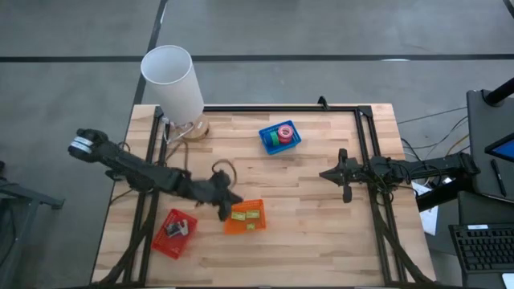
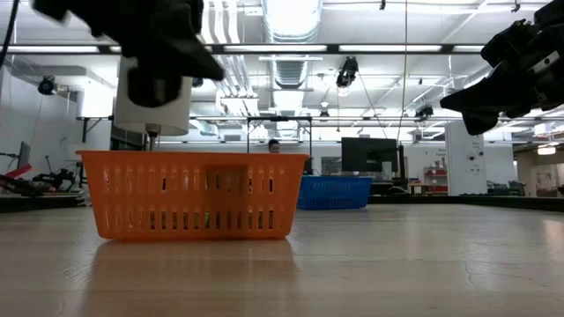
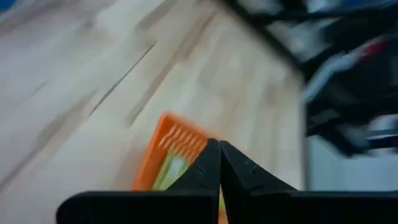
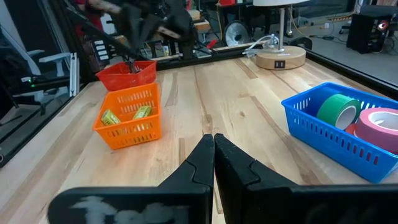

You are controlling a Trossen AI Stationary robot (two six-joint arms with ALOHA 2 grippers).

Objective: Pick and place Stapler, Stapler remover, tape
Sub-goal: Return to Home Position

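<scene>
Step in hand: as I judge it, the sorting is finished and the arms only have to go to their rest position; I see no loose thing on the table.
Left gripper: the two fingers are pressed together and hold nothing. In the high view it hangs just beside the orange bin, on the side toward the red bin.
Right gripper: the fingers are closed tip to tip and are empty. It is over the right part of the table, well apart from all three bins.
Tape: a green roll and a pink roll lie in the blue bin, at the far middle of the table, near the lamp.
Orange bin: it holds yellow things, probably the staplers; I cannot make out their shape for sure.
Red bin: it holds small dark and pale things, most likely the staple removers, but they are too small to tell.
Next move: the left arm is already clear of the orange bin's rim and can pull straight back toward its side. The right arm has free space and only needs to fold back.
Risk: the left arm reaches across beside the red bin, so a low retreat may touch it.
</scene>
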